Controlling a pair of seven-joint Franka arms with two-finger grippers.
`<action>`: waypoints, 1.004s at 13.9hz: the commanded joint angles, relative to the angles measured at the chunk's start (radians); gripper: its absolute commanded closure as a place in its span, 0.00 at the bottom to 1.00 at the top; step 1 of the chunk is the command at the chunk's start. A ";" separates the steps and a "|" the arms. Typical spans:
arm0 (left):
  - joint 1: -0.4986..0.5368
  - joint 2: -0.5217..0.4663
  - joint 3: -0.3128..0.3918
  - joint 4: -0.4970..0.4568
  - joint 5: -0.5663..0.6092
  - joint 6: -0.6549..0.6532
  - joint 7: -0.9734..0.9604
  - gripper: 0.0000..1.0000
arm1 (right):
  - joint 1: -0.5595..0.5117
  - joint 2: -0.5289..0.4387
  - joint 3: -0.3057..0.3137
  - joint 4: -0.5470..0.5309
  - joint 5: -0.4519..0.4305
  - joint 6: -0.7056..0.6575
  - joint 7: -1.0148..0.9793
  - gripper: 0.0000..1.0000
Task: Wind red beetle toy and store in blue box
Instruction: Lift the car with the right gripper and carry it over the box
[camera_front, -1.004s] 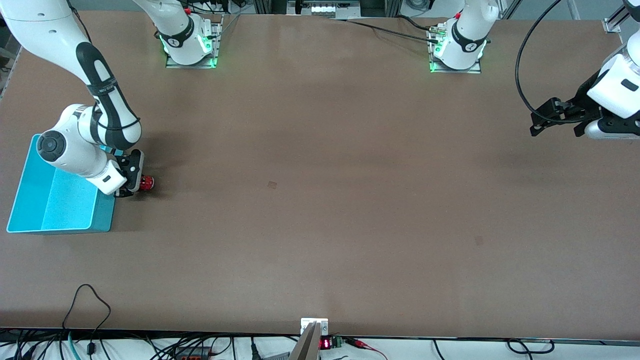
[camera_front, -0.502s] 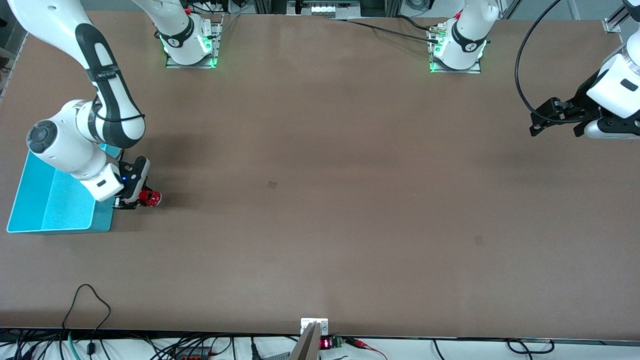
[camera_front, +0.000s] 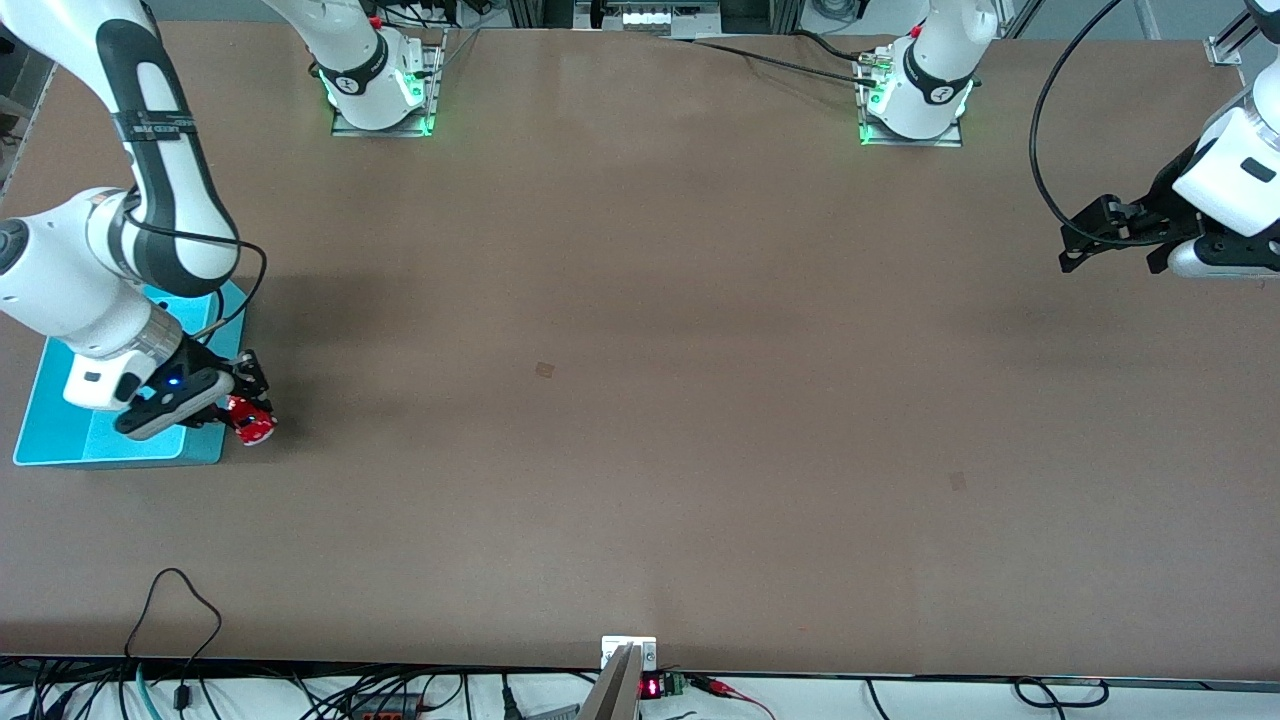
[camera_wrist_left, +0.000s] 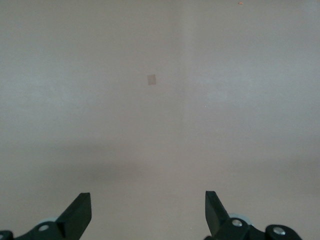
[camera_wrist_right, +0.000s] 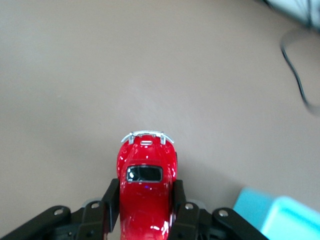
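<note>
From my remote seat, I see the right gripper (camera_front: 243, 405) clamped on the red beetle toy (camera_front: 252, 421), one black finger pressed against each flank of the car. In the right wrist view the toy (camera_wrist_right: 146, 192) sits squarely between the two fingers (camera_wrist_right: 111, 202), its rear half buried in the grip and its nose sticking out past the fingertips. The car is lifted over the brown table (camera_front: 640, 400), just beside the blue box (camera_front: 60, 440) at the right arm's end of the table. The toy is a small glossy red car with a rounded body, a dark window and a silver bumper at its exposed end. The box is cyan plastic with a paler floor. The left gripper (camera_front: 1110, 240) hangs over the table at the left arm's end, waiting, its fingers (camera_wrist_left: 80, 212) spread wide with nothing between them.
</note>
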 joint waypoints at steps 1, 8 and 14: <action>-0.003 0.016 0.003 0.035 -0.011 -0.023 0.006 0.00 | 0.001 0.001 -0.063 0.045 -0.001 -0.117 0.165 0.71; -0.003 0.016 0.003 0.035 -0.011 -0.023 0.006 0.00 | -0.016 0.064 -0.205 0.188 -0.124 -0.282 0.339 0.76; -0.003 0.016 0.003 0.035 -0.011 -0.023 0.006 0.00 | -0.051 0.130 -0.238 0.186 -0.173 -0.271 0.345 0.76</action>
